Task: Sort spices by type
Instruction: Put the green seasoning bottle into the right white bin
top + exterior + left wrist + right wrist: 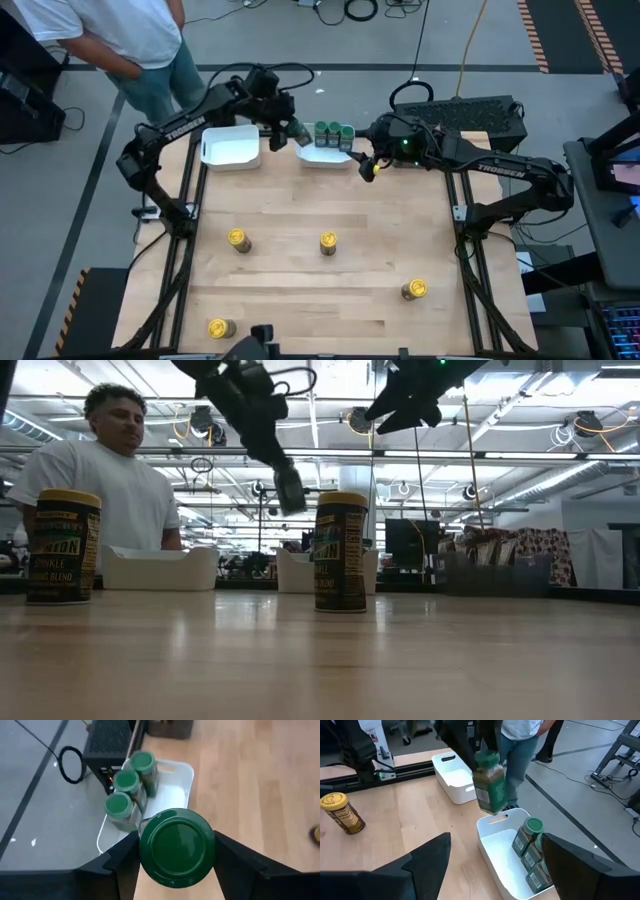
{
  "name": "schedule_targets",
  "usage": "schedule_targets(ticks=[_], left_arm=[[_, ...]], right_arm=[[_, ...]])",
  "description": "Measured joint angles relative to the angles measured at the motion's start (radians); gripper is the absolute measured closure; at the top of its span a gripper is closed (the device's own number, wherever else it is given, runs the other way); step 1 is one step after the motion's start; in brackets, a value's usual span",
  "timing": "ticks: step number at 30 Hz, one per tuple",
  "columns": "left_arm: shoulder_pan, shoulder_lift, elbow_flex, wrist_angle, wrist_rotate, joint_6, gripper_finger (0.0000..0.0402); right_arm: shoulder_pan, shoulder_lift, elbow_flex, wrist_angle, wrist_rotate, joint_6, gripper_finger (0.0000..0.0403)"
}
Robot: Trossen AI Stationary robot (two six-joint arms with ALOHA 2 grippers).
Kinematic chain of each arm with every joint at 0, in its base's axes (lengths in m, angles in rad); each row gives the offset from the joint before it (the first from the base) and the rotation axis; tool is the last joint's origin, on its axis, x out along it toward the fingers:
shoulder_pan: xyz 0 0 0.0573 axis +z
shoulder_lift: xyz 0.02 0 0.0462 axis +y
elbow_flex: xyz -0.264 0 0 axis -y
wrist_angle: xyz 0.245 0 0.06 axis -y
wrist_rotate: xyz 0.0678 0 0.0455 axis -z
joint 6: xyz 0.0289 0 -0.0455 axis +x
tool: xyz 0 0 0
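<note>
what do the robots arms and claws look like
Both arms are dark, near-black jointed links; the left arm and right arm each carry white TROSSEN lettering on a link. Black cables loop over the left wrist, and a green light glows on the right wrist. The left claw and right claw each have two broad, flat, dark wedge-shaped fingers.

Robotics lab: cables (pixel 360 10), ceiling pipes (pixel 520 450).

Two trays: upper middle of the high view, left tray (pixel 231 146) beside right tray (pixel 325 156).
Right tray: holds three jars (pixel 334 132).
Held jar (pixel 298 130): above the right tray's left end.
Four jars (pixel 327 241): scattered lower down the table (pixel 320 290).
</note>
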Motion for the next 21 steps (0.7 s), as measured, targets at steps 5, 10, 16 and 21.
schedule_targets(ticks=[5,10,16,21], left_arm=[[0.012,0.082,0.06,-0.082,-0.001,0.139,0.0189],[0.014,0.169,0.112,-0.123,-0.046,0.227,0.0189],[0.013,0.235,0.154,-0.115,-0.057,0.283,0.0189],[0.013,0.264,0.156,-0.114,-0.107,0.344,0.0189]], right_arm=[[-0.001,0.0,0.0,0.006,0.0,0.021,0.0112],[-0.002,0.0,0.0,0.007,0.005,0.034,0.0112],[-0.002,0.0,0.0,0.006,0.006,0.042,0.0112],[-0.002,0.0,0.0,0.002,0.006,0.042,0.0112]])
